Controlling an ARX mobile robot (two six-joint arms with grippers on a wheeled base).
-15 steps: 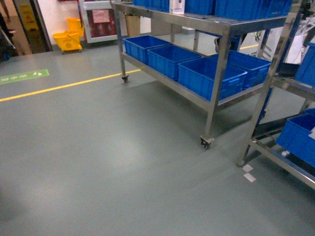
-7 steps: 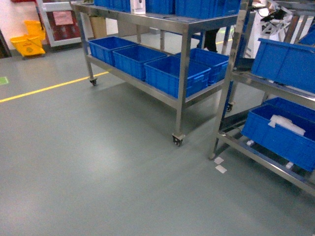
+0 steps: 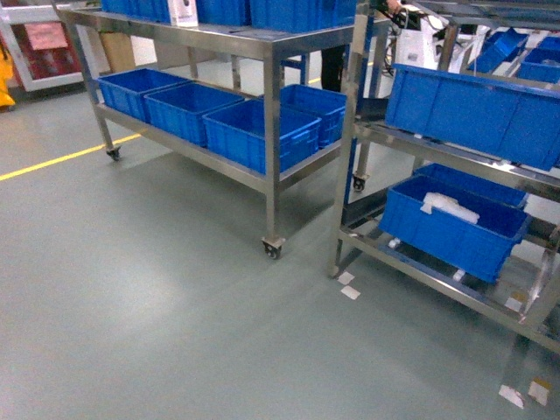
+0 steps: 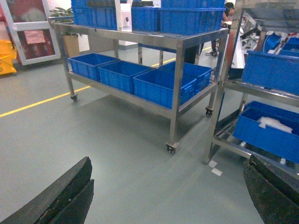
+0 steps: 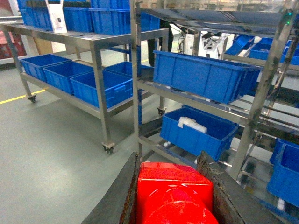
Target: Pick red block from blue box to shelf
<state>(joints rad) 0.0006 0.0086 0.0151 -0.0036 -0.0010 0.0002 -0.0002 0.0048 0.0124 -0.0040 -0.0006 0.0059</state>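
Over the last second your head view has swung right: the wheeled steel cart [image 3: 262, 131] has slid leftward and the shelf [image 3: 354, 166], with its perforated uprights, now fills the right side. So you're in the carry stage, closing on the drop-off. Your right gripper [image 5: 173, 191] is clamped on the red block [image 5: 174, 196], still well short of the shelf. Your left gripper [image 4: 163, 196] hangs spread and empty. Blue boxes are in view.
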